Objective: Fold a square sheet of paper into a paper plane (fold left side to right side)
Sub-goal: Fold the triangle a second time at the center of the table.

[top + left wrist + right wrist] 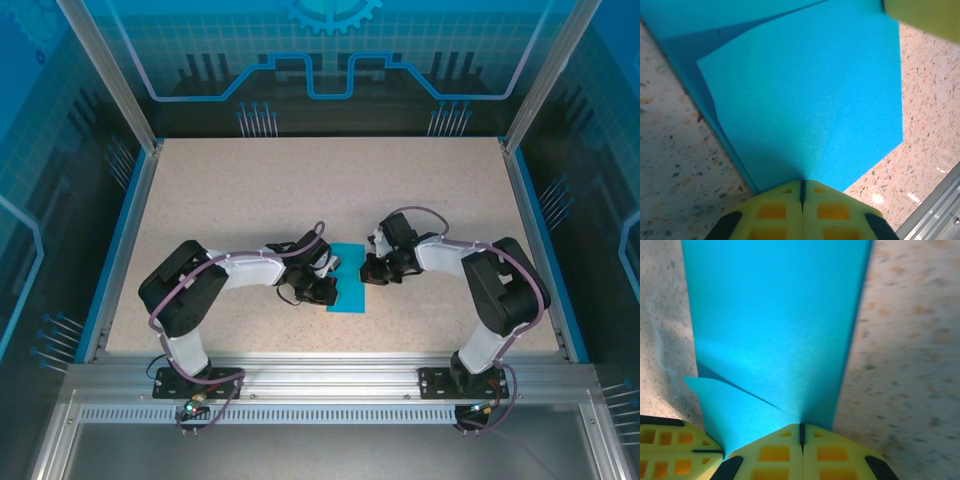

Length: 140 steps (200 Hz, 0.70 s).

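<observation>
Two grippers meet at the folded paper in the middle of the table in the top view, left gripper at its left edge, right gripper at its right. Left wrist: fingers shut tight, tips on the paper, top layer lifted off the one below. Right wrist: fingers shut tight at the paper's near edge; pinched or just pressed, can't tell.
</observation>
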Available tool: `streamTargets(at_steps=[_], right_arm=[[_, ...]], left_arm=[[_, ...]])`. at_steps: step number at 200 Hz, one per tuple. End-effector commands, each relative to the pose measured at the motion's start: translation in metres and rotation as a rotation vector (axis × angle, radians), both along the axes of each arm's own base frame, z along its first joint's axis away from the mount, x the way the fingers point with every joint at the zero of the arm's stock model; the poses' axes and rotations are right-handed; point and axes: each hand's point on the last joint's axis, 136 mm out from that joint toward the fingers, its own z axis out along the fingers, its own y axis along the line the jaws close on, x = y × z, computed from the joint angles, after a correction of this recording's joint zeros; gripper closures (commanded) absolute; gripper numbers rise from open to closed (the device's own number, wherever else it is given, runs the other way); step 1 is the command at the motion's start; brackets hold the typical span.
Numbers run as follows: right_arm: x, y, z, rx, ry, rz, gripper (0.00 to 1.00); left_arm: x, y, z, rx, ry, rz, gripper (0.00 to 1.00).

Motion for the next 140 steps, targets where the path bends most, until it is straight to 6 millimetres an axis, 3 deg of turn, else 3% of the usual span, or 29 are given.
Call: streamTargets(at_steps=[1, 50, 84, 119, 140], right_arm=[[0.005, -0.015, -0.002, -0.029, 0.007, -0.004, 1.00], [0.013, -0.008, 0.027, 0.020, -0.053, -0.005, 1.00], [0.003, 0.014, 0.043, 0.067, -0.079, 0.030, 1.00], [-0.007, 0.042, 0.035, 0.113, -0.039, 0.068, 1.00], [-0.010, 0.047, 0.023, 0.096, -0.002, 0.079, 1.00]], left_arm=[[-0.023, 0.027, -0.032, 0.130, 0.091, -0.012, 1.00], [-0.020, 0.023, -0.027, 0.113, 0.072, -0.013, 1.00], [-0.018, 0.021, -0.024, 0.101, 0.061, -0.015, 1.00], [-0.018, 0.019, -0.024, 0.098, 0.063, -0.021, 1.00], [-0.018, 0.017, -0.022, 0.096, 0.060, -0.025, 1.00]])
